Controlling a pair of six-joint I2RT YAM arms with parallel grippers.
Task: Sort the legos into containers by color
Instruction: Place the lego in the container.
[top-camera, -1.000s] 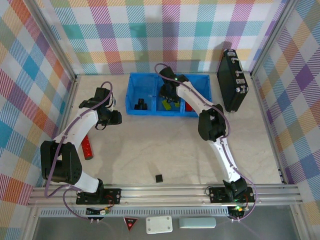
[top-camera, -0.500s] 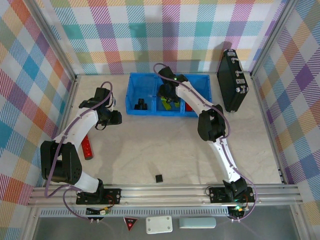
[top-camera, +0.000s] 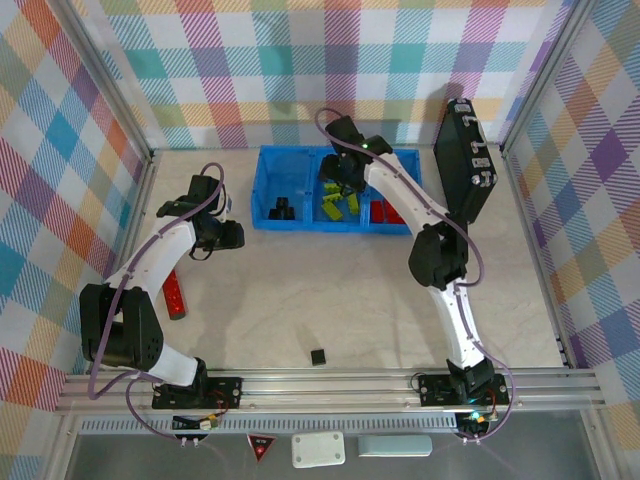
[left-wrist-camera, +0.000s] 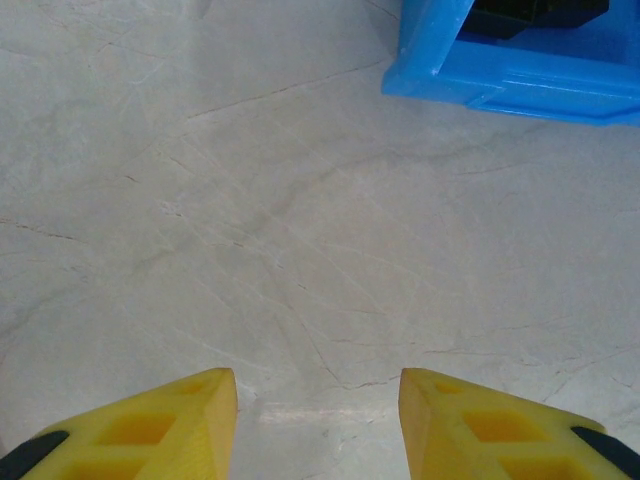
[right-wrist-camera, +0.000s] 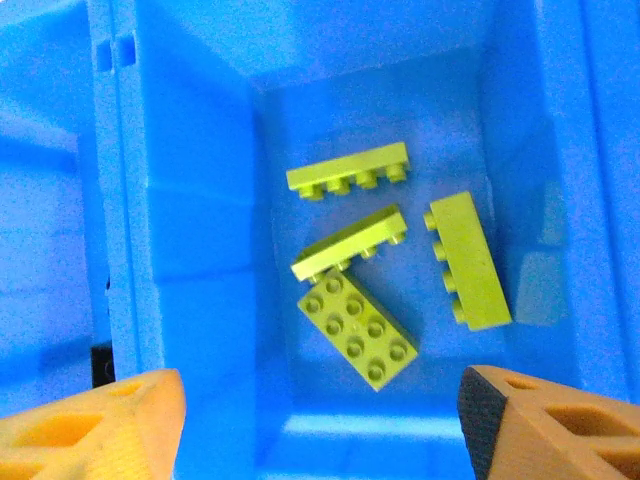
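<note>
The left pincer (left-wrist-camera: 318, 392) hovers, jaws apart, over bare worktop (left-wrist-camera: 300, 220). One black lego (top-camera: 318, 356) lies alone near the front edge. In the blue tray (top-camera: 300, 226), black legos (top-camera: 283, 209) sit in the left compartment, lime legos (right-wrist-camera: 358, 327) in the middle and red legos (top-camera: 388, 211) in the right. The right pincer (right-wrist-camera: 320, 420) hangs spread wide over the middle one.

Right gripper (right-wrist-camera: 320, 425): my fingers spread wide, empty, over the compartment's near edge.
Blue tray compartment (right-wrist-camera: 190, 230): four lime-green legos (right-wrist-camera: 348, 170) on its floor.
Two-by-four lego (right-wrist-camera: 358, 328): studs up, nearest me.
Narrow lego (right-wrist-camera: 467, 260): by the right wall.
</note>
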